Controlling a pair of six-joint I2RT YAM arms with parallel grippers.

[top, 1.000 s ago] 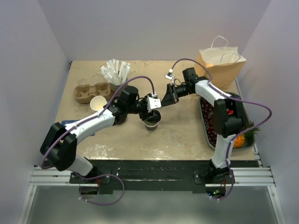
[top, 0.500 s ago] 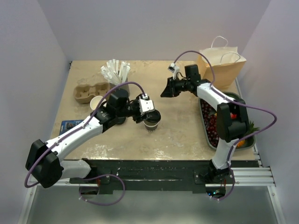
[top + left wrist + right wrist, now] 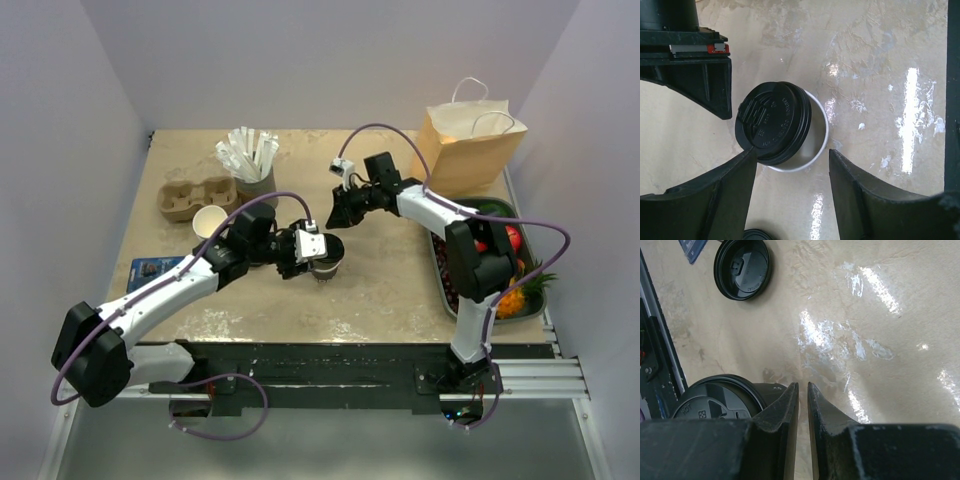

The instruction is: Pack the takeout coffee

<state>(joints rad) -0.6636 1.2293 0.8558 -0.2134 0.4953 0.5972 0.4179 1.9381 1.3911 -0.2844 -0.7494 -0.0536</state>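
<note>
The takeout coffee (image 3: 772,124) is seen standing on the surface (image 3: 880,75), at the tips of the released left end effector (image 3: 792,157), its side partly visible. The right end effector (image 3: 802,386) is clenched on nothing.

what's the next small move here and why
Probably lower the shut right claw onto the lid to seat it: the lid sits skewed on the cup, white rim showing, with the open left claw straddling the cup.
</note>
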